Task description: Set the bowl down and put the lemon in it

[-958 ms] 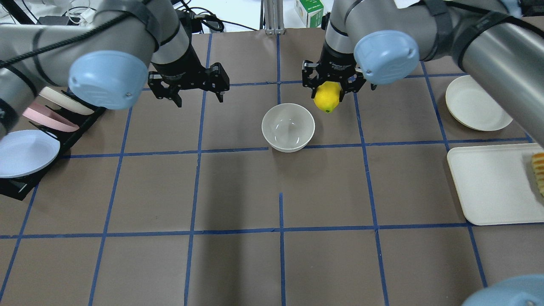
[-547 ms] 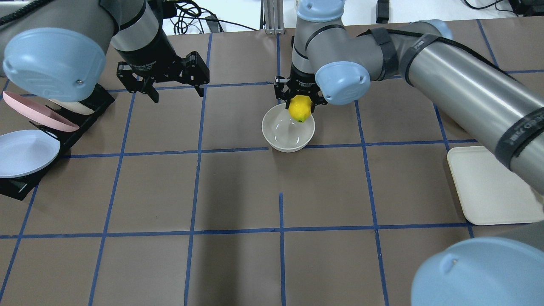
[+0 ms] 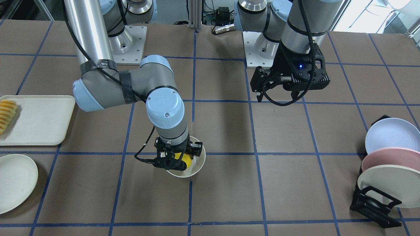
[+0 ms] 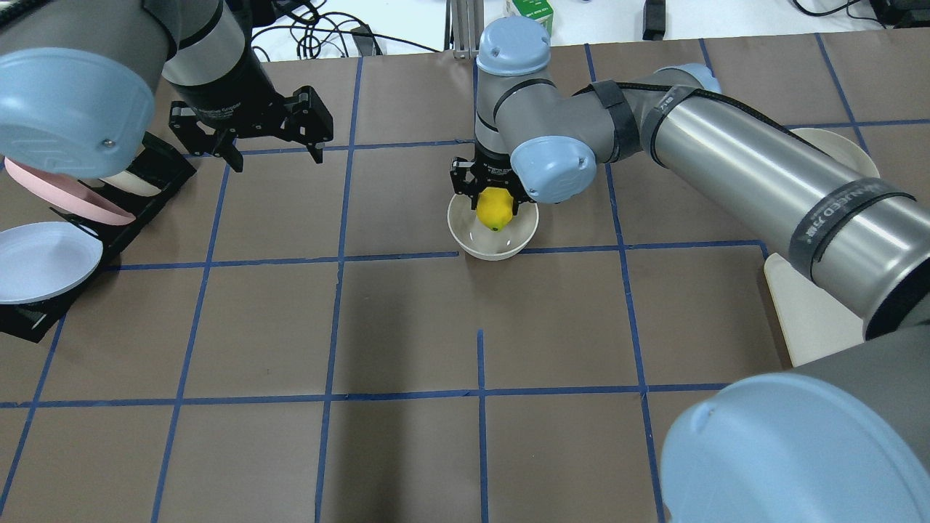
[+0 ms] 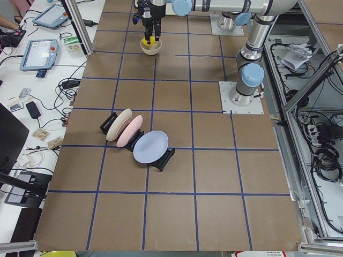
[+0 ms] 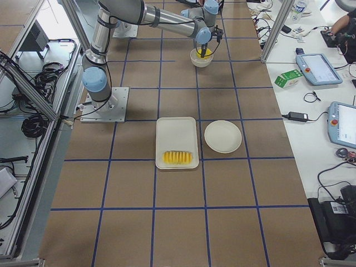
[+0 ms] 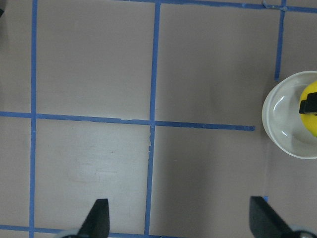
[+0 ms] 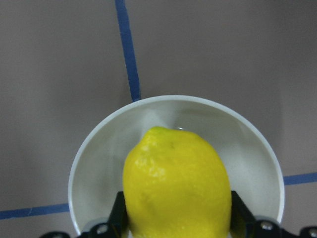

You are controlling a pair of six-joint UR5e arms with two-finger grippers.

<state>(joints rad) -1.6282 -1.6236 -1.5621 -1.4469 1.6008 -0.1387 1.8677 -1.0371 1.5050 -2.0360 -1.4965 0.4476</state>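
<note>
The off-white bowl (image 4: 501, 250) stands near the table's middle, also in the front view (image 3: 197, 168) and the left wrist view (image 7: 285, 139). My right gripper (image 4: 494, 205) is shut on the yellow lemon (image 4: 495, 211) and holds it upright inside the bowl's opening. The right wrist view shows the lemon (image 8: 178, 178) between the black fingers (image 8: 119, 215), with the bowl's rim (image 8: 148, 105) around it. I cannot tell whether the lemon touches the bowl's bottom. My left gripper (image 4: 275, 156) is open and empty, above the table to the bowl's left.
A black rack (image 4: 156, 171) with blue, pink and cream plates stands at the left edge. A cream tray (image 3: 36, 119) with orange-yellow slices (image 3: 6, 116) and a flat cream plate (image 3: 14, 182) lie on the robot's right side.
My right gripper carried the lemon leftward from beside the bowl to over it and lowered it into the opening. My left gripper drew back to the left, away from the bowl.
</note>
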